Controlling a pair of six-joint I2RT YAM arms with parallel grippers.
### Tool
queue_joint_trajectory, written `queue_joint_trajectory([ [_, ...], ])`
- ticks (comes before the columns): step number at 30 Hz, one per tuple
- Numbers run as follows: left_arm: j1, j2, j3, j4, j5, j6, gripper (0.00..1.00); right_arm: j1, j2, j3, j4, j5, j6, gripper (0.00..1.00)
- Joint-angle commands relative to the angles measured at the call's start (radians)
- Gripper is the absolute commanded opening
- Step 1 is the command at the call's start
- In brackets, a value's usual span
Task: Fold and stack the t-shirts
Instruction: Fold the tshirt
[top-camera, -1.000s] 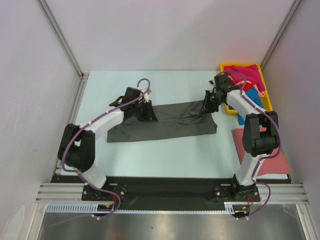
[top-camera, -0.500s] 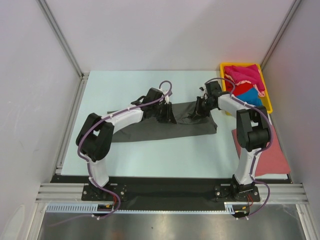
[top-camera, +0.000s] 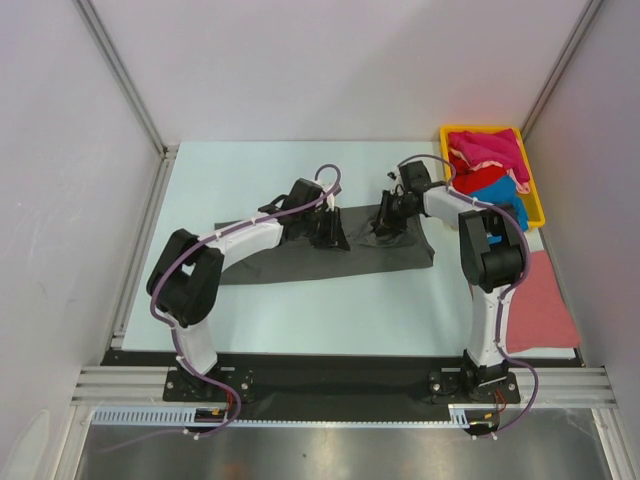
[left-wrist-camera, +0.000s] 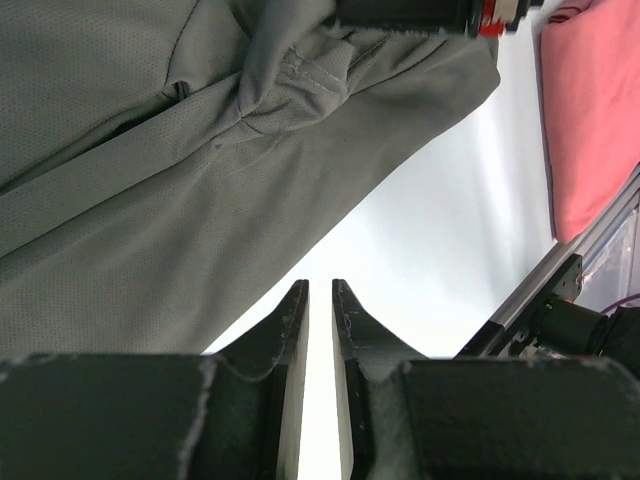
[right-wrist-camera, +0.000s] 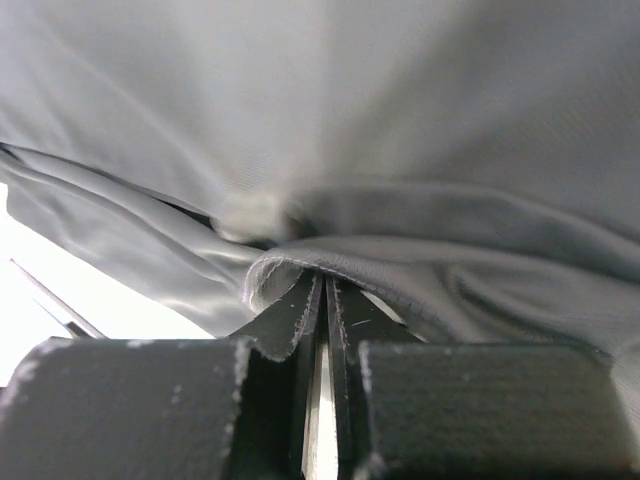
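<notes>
Right tool (right-wrist-camera: 322, 282) clamps the dark grey t-shirt (top-camera: 380, 258) by a stitched fold; left tool (left-wrist-camera: 320, 289), barely parted and empty, hangs at mid-shirt, along its long axis.

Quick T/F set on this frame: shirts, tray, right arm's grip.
1. The right gripper has its jaws shut on a fold of the dark grey t-shirt. True.
2. The yellow tray is empty. False: it holds a magenta shirt, a red shirt and a blue shirt.
3. The salmon-pink shirt lies on the right side of the table, apart from the grey one. True.
4. The dark grey t-shirt is folded into a small square. False: it lies spread across the table, rumpled near the right gripper.
</notes>
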Motion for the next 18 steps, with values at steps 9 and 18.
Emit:
queue_joint_trajectory([
  [9,-0.003,-0.02,-0.009,0.095,0.028,-0.03,0.23,0.012,0.139,0.219,0.099,-0.063,0.077,0.07],
  [18,-0.023,0.066,0.034,0.216,0.075,-0.065,0.39,-0.04,0.045,0.33,-0.177,0.018,-0.025,0.11],
])
